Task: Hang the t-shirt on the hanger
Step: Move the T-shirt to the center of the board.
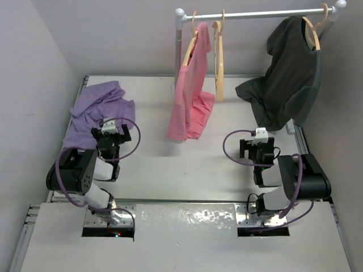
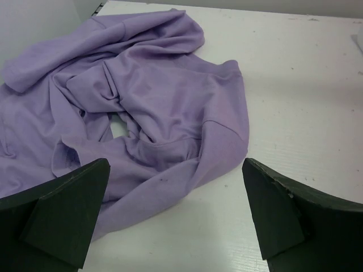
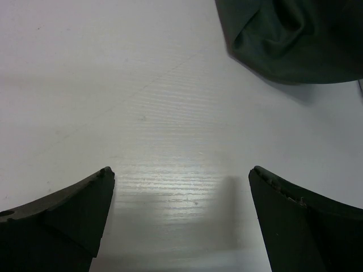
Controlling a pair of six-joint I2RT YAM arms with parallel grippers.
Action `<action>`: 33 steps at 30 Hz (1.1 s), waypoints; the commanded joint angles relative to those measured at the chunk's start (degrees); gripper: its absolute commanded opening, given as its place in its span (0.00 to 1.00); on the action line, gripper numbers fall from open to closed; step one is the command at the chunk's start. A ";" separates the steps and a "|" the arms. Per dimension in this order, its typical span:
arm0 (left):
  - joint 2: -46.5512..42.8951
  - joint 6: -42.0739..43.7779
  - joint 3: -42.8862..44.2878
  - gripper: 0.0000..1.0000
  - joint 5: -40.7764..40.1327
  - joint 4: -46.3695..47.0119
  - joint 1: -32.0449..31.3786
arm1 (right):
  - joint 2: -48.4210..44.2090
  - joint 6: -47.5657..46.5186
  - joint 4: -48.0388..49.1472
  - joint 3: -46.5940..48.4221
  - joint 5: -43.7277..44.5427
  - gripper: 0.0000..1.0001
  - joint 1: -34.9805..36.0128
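Observation:
The lavender t-shirt (image 1: 96, 110) lies crumpled on the white table at the far left; it fills the upper left of the left wrist view (image 2: 142, 107). The empty tan wooden hanger (image 1: 218, 62) hangs on the rail between the pink and dark grey shirts. My left gripper (image 1: 112, 136) is open and empty, low over the table at the shirt's near right edge (image 2: 176, 218). My right gripper (image 1: 254, 148) is open and empty over bare table (image 3: 181, 218), in front of the dark grey shirt.
A white rail (image 1: 255, 12) crosses the back. A pink shirt (image 1: 190, 90) hangs on a hanger at its left end. A dark grey shirt (image 1: 286, 73) hangs at its right end, its hem resting on the table (image 3: 295, 39). Walls close both sides.

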 commanded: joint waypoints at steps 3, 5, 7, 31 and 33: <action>-0.60 -0.52 0.57 1.00 -0.02 2.60 0.63 | -0.68 -0.36 2.40 1.04 0.08 0.99 -0.01; -0.51 -0.60 0.57 1.00 -0.02 2.68 0.63 | -0.59 -0.28 2.14 1.30 0.17 0.99 -0.09; -0.25 0.70 0.57 1.00 3.29 2.95 0.63 | -0.68 -0.36 2.74 1.04 -0.44 0.99 -0.01; 14.78 19.36 54.54 0.83 27.39 -97.34 20.50 | -22.21 9.22 -57.27 25.29 1.04 0.94 13.24; 14.96 18.03 51.38 0.74 26.62 -95.67 19.62 | -23.53 9.57 -59.72 25.82 2.18 0.94 16.41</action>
